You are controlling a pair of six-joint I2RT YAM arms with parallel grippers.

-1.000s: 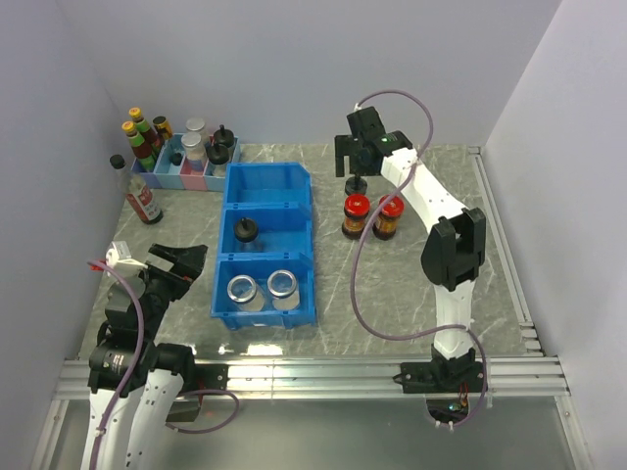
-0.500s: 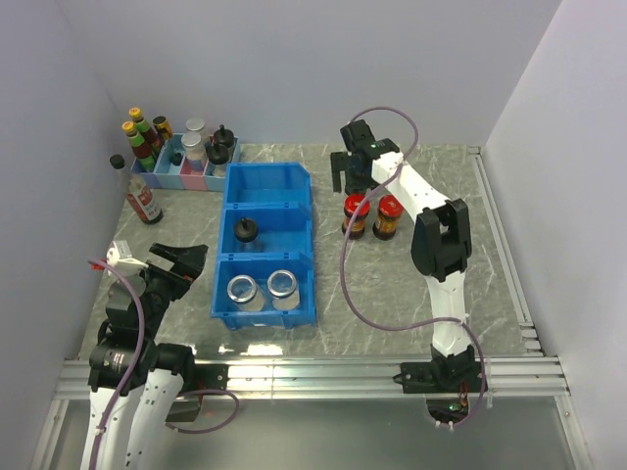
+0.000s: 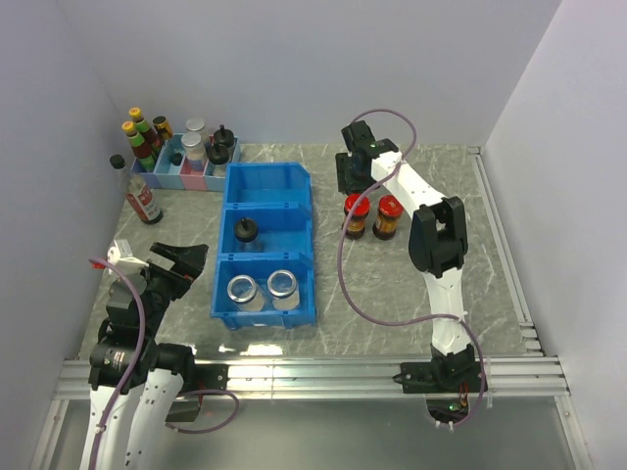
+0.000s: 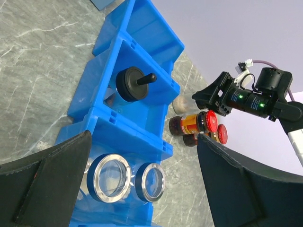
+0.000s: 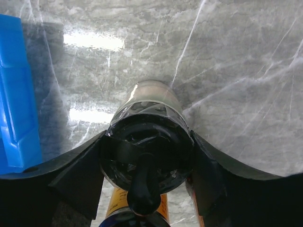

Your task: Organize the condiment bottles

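My right gripper [image 3: 355, 177] reaches down at the back of the table and is shut on a black-capped shaker [image 5: 151, 101], its pads [image 5: 85, 165] pressed on both sides of the cap. Just in front stand two dark jars with red lids [image 3: 357, 217] [image 3: 388, 217], upright on the table. The blue bin [image 3: 227, 211] holds another black-capped shaker [image 3: 245, 231] in its middle compartment and two clear glass jars with silver lids [image 3: 242, 291] [image 3: 284, 285] in its near one. My left gripper [image 3: 181, 262] hangs open left of the bin, holding nothing.
A small tray [image 3: 186, 176] of taller sauce bottles sits at the back left corner. A slim clear bottle with a red label [image 3: 144, 198] stands in front of it. Walls close off the left, back and right sides.
The right gripper came down over the shaker behind the red-lidded jars, then shut on its cap. The left arm has not moved.
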